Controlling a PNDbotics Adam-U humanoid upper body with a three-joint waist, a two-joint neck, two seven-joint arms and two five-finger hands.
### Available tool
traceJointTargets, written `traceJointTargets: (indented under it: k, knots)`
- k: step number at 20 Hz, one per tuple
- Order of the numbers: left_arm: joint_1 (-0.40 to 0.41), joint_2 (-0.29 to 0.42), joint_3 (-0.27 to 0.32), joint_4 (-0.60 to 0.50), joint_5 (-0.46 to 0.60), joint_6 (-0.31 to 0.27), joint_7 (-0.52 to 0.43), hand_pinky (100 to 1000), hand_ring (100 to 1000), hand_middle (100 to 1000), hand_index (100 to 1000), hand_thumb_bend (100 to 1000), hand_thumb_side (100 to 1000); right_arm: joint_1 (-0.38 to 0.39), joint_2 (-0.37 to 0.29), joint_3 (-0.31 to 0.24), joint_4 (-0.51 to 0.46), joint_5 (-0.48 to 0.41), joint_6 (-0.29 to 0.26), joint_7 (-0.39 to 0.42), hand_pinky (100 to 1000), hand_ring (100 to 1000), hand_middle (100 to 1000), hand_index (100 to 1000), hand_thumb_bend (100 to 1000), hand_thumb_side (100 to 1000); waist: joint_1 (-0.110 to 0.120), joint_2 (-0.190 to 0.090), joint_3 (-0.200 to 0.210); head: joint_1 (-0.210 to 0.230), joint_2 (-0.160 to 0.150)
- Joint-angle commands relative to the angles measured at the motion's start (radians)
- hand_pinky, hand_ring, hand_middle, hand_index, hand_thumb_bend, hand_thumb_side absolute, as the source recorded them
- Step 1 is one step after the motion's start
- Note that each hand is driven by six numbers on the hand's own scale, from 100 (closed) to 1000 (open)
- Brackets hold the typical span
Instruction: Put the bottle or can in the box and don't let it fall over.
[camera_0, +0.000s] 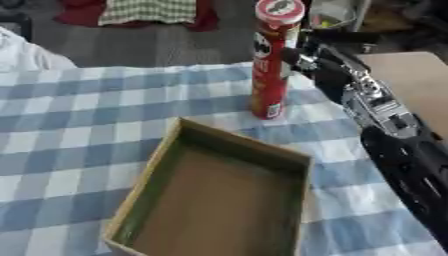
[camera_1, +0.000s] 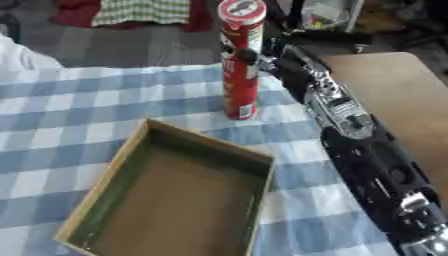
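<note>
Tall red can (camera_0: 269, 65) with pale lid stands upright beside the box (camera_0: 219, 195).

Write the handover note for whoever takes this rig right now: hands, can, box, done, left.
Right hand: at the upper part of the red can, against its right side; fingers hidden behind the can, so the grip cannot be confirmed.
Left hand: not in view.
Can: upright on the checked tablecloth, just beyond the far right corner of the box.
Box: open, empty, nearer the camera.
Done: reach to the can.
Left: lift the can, set it upright inside the box, release without tipping it.
</note>
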Motion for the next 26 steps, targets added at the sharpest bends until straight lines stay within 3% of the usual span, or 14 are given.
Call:
traceJointTargets:
  k: [1,16,26]
  knots:
    - [-0.011,0.016,0.0,-0.016,-0.003,-0.001,-0.004,1000,1000,890,797,326,654,-0.031,-0.018,-0.013,0.003,0.009,-0.005,-0.012,965,1000,994,912,1000,419,0.0,-0.012,0.004,-0.009,-0.02]
    - [-0.015,0.014,-0.005,-0.016,-0.009,0.002,-0.014,1000,1000,891,796,322,660,-0.069,-0.04,-0.023,0.025,0.083,-0.007,-0.054,953,1000,995,895,1000,445,-0.004,0.013,0.01,-0.017,-0.037]
    - [-0.017,0.013,-0.005,-0.018,-0.01,0.002,-0.016,1000,1000,891,796,319,664,-0.083,-0.038,-0.026,0.036,0.087,-0.019,-0.03,984,1000,1000,944,1000,541,-0.006,0.03,0.019,-0.026,-0.058]
